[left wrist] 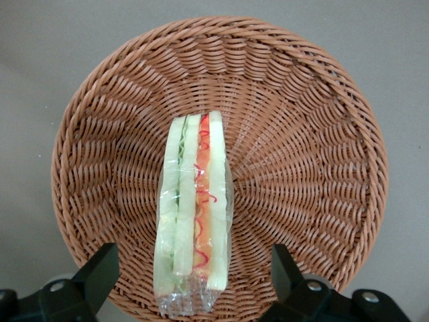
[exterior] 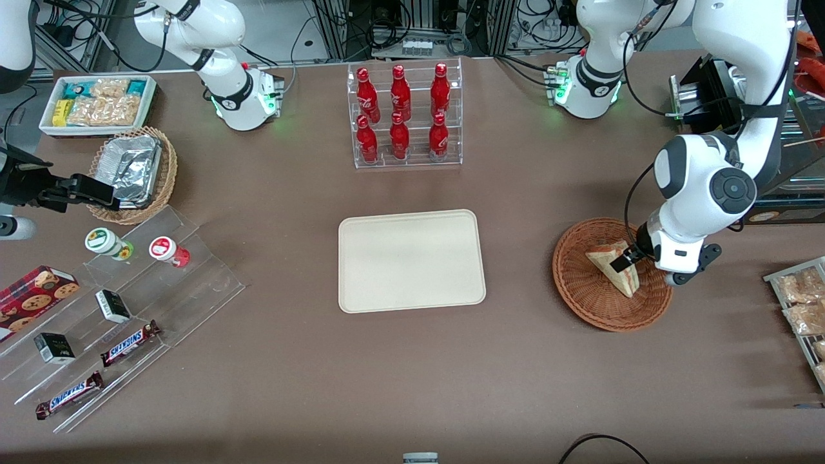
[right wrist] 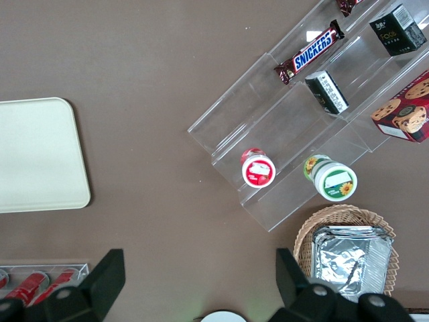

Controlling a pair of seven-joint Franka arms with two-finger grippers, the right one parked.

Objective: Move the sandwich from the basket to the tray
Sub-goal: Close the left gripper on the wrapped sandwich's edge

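The sandwich [exterior: 615,266] is a plastic-wrapped wedge with red and green filling, lying in the reddish-brown wicker basket [exterior: 580,283] toward the working arm's end of the table. In the left wrist view the sandwich [left wrist: 194,215] stands on edge in the basket [left wrist: 301,154]. My gripper [exterior: 628,258] hangs over the basket, open, with one black finger [left wrist: 99,274] on each side of the sandwich's wide end and a gap on both sides. The cream-beige tray [exterior: 410,259] lies bare at the table's middle.
A clear rack of red bottles [exterior: 403,116] stands farther from the front camera than the tray. A wire rack of snack packets [exterior: 802,309] sits at the working arm's table edge. Clear steps with cups and candy bars [exterior: 122,309] lie toward the parked arm's end.
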